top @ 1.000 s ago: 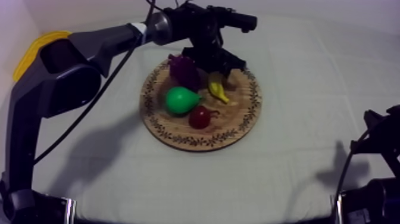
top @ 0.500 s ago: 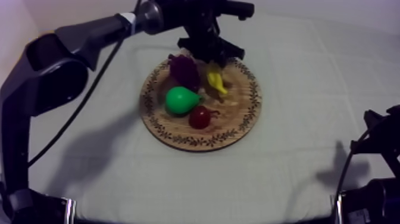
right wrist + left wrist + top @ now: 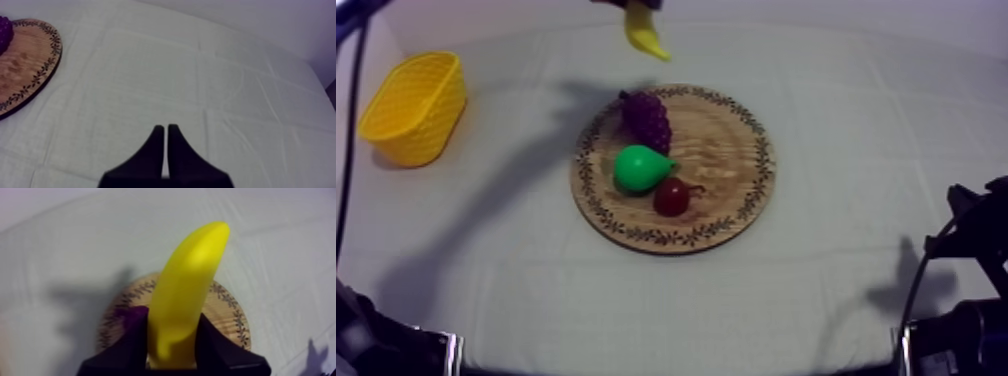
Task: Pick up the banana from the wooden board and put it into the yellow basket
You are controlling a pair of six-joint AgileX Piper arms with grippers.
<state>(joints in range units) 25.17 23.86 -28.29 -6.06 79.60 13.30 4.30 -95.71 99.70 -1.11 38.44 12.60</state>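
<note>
The tabletop (image 3: 856,150) bears the board (image 3: 726,170), with the basket (image 3: 411,105) well apart at its left. The banana (image 3: 182,298) hangs in the air beyond the board's far rim, clamped in the left end effector (image 3: 173,322). The right end effector (image 3: 165,131) is pressed together over bare cloth.
</note>
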